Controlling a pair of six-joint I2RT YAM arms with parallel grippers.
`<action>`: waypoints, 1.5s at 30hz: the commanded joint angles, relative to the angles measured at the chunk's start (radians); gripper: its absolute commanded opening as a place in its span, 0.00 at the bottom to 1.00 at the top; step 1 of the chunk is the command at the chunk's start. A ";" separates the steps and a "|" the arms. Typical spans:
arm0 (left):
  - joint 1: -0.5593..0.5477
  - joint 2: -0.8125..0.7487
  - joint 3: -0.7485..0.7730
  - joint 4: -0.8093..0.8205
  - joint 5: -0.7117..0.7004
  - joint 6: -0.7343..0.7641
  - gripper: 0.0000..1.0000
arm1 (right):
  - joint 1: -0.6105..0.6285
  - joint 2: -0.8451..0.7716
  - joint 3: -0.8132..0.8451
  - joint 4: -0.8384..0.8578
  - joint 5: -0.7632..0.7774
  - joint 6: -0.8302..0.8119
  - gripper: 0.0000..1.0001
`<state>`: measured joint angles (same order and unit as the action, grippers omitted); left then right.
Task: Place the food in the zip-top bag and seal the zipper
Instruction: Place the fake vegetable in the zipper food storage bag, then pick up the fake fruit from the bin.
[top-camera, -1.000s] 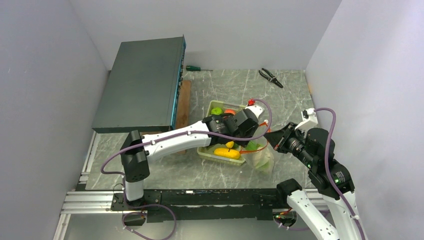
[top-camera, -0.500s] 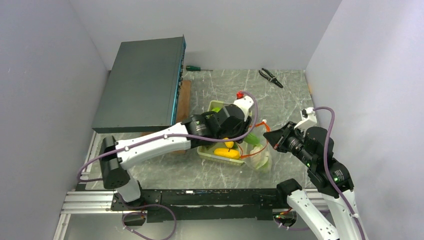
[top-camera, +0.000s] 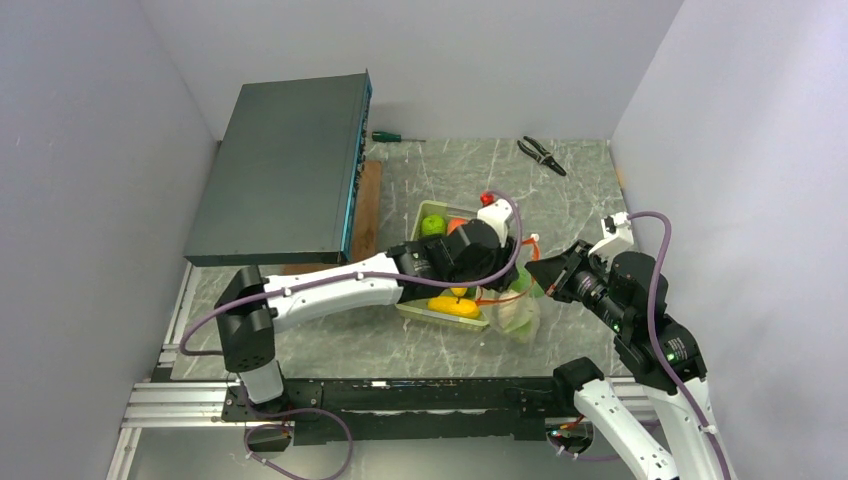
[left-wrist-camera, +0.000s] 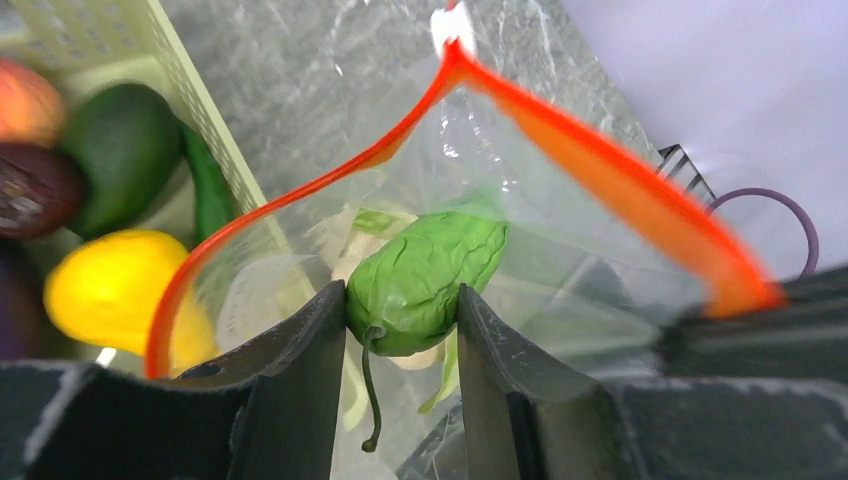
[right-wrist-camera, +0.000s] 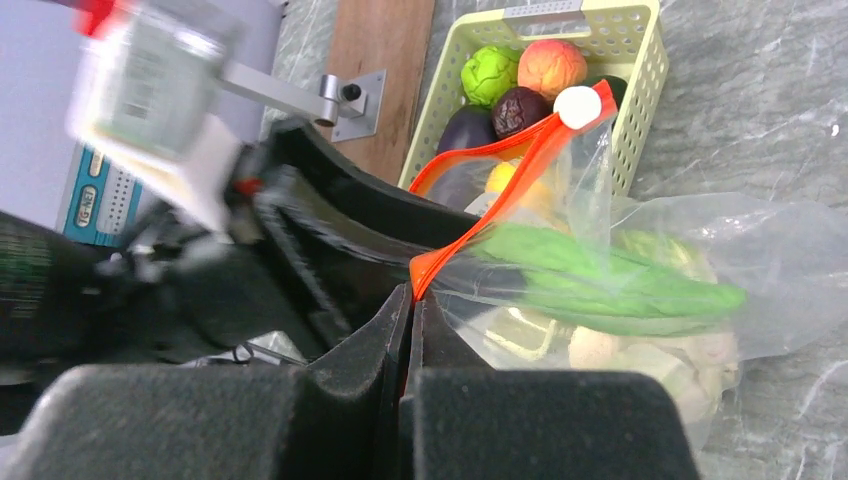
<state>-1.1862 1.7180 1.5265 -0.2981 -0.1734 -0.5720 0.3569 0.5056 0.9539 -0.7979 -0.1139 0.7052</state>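
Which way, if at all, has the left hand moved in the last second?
Yes. From above, the left hand, gripping the green piece, has swung its fingers slightly right, away from the dark box.

Zip-top bag (top-camera: 520, 315) on surface (top-camera: 580, 190), just right of tray (right-wrist-camera: 650, 60). Green pepper (left-wrist-camera: 425, 275) at bag mouth, between fingers (left-wrist-camera: 300, 380) of left end effector (left-wrist-camera: 402, 300), cauliflower (right-wrist-camera: 640, 355) inside bag below. Right end effector (right-wrist-camera: 412, 300) clamped on zipper (right-wrist-camera: 500, 200). Pliers (top-camera: 542, 154), screwdriver (top-camera: 395, 137) near far edge; box (top-camera: 285, 170) far left.
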 joint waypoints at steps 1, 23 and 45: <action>-0.001 0.023 -0.099 0.246 0.058 -0.163 0.30 | 0.001 -0.001 0.006 0.080 -0.011 0.021 0.00; 0.038 -0.199 -0.264 0.176 0.161 -0.122 0.70 | 0.001 -0.022 -0.001 0.050 0.005 0.003 0.00; 0.063 -0.326 -0.127 -0.051 0.048 -0.007 0.85 | 0.001 0.002 -0.021 0.002 0.171 -0.081 0.00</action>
<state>-1.1343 1.4891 1.4021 -0.2867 -0.0528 -0.6136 0.3588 0.4961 0.9199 -0.8112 0.0067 0.6567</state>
